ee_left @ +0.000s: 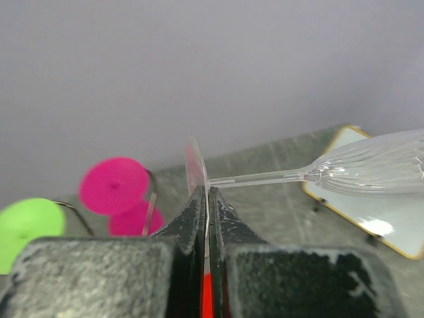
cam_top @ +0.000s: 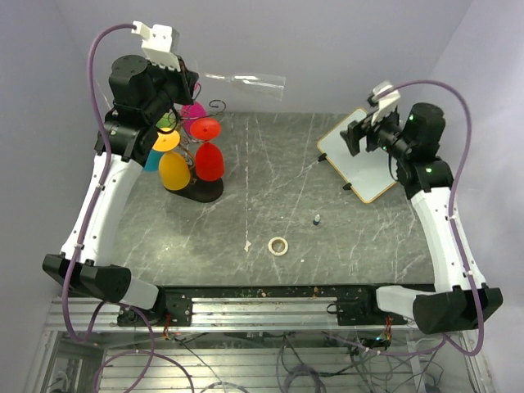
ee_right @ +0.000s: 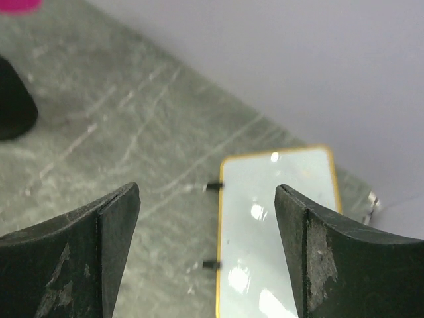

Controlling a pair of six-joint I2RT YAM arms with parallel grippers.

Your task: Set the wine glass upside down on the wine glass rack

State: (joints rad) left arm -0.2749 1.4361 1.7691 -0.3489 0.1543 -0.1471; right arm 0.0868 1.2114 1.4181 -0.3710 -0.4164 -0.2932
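top view: the left tool (cam_top: pixel 190 82) is up high by the back wall, above the wine glass rack (cam_top: pixel 199 190). it holds a clear wine glass (cam_top: pixel 250 82) that sticks out sideways to the right, in the air. it is not on the rack yet. red, yellow, pink and green glasses hang there already. the right tool (cam_top: pixel 356 135) is well apart, over a white board (cam_top: pixel 366 176) on the worktop (cam_top: pixel 278 172).

left wrist view: the left tool (ee_left: pixel 208 199) is pressed together on the flat round foot of the wine glass (ee_left: pixel 371 169). the stem and bowl point off to the right. a pink glass foot (ee_left: pixel 114 184) and a green one (ee_left: pixel 23 222) sit lower left.

right wrist view: the right tool (ee_right: pixel 207 192) is spread wide and holds nothing. the white board (ee_right: pixel 278 225) lies under it.

what could go wrong: i think the hold is thin, just on the edge of the foot, so the glass may slip or swing when it tips over. the rack is crowded, so the clear glass may bump the others or miss the wire curl and fall.
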